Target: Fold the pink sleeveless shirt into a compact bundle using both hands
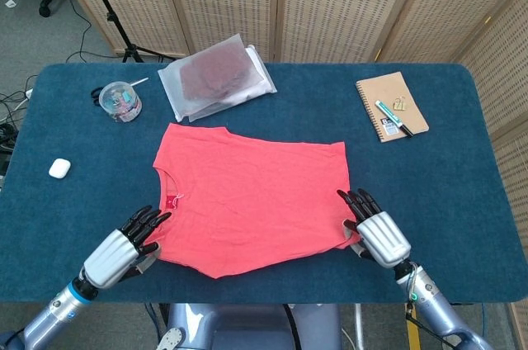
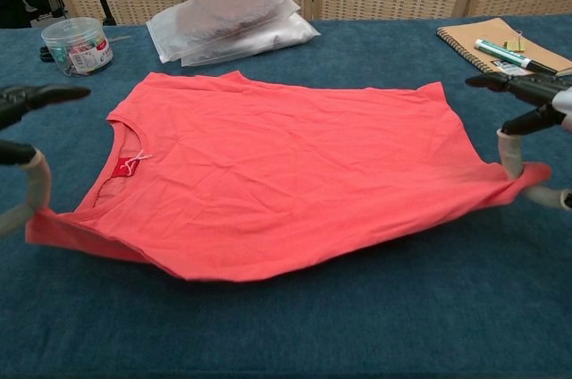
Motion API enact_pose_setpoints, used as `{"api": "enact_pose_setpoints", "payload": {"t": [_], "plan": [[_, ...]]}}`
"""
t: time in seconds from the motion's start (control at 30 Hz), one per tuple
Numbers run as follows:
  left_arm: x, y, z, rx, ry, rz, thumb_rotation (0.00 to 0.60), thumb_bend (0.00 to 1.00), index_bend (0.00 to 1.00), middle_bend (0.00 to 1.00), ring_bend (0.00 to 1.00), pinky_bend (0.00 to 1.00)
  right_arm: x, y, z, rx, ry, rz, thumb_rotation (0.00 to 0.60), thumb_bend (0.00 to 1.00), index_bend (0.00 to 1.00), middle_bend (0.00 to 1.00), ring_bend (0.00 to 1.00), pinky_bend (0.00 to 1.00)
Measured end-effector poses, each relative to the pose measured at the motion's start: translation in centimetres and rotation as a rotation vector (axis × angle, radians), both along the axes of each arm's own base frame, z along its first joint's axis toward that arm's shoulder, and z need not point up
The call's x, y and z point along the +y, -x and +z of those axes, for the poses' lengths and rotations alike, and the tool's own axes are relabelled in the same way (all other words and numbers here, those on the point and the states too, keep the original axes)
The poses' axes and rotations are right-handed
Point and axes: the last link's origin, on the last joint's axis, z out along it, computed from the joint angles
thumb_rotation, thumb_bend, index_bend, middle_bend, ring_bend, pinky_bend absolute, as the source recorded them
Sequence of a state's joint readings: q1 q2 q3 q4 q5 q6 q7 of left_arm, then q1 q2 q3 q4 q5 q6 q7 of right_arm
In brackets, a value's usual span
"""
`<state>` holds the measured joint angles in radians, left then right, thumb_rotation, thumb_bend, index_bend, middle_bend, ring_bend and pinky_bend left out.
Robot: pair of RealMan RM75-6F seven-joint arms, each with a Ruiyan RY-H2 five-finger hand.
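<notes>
On the dark blue felt surface (image 1: 429, 201), the pink sleeveless cotton shirt (image 1: 247, 201) lies mid-table, its six o'clock edge pinched and raised at both corners by the left hand (image 1: 115, 251) and right hand (image 1: 378, 233), presumably to fold it toward twelve o'clock.

- A pink sleeveless shirt (image 1: 252, 201) lies spread at the centre of the blue counter (image 1: 462, 201).
- The left robot hand (image 1: 122, 248), lower left, grips the shirt's near corner.
- The right robot hand (image 1: 376, 230), lower right, grips the opposite corner.
- A notebook (image 1: 392, 106) sits upper right, with a plastic bag (image 1: 216, 76) and a clear jar (image 1: 120, 101) upper left.
</notes>
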<state>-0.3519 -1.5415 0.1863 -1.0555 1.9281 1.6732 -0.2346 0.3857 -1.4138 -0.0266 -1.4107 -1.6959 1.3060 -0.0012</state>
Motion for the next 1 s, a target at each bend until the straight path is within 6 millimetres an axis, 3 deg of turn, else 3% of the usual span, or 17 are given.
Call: {"api": "enact_pose_setpoints", "payload": {"t": [0.17, 0.37, 0.67, 1.0], "plan": [[2.8, -1.5, 1.8, -0.021, -0.058, 0.015, 0.6, 0.5, 0.74, 0.0, 0.0, 0.0, -2.0, -1.0, 1.4, -0.028, 0.037, -0.024, 0.6, 0.47, 0.61, 0.0, 0.0, 0.0], [6.6, -3.1, 2.6, -0.016, -0.062, 0.075, 0.6, 0.5, 0.74, 0.0, 0.0, 0.0, -4.7, -2.0, 2.2, -0.024, 0.087, -0.052, 0.6, 0.47, 0.62, 0.0, 0.0, 0.0], [13.7, -5.2, 2.3, 0.059, -0.087, 0.179, 0.6, 0.51, 0.74, 0.0, 0.0, 0.0, -9.8, -2.8, 1.9, 0.042, 0.133, -0.128, 0.6, 0.47, 0.62, 0.0, 0.0, 0.0], [19.9, -5.8, 1.2, 0.097, -0.129, 0.271, 0.6, 0.52, 0.74, 0.0, 0.0, 0.0, -15.8, -2.2, 0.5, 0.102, 0.153, -0.257, 0.6, 0.47, 0.62, 0.0, 0.0, 0.0]]}}
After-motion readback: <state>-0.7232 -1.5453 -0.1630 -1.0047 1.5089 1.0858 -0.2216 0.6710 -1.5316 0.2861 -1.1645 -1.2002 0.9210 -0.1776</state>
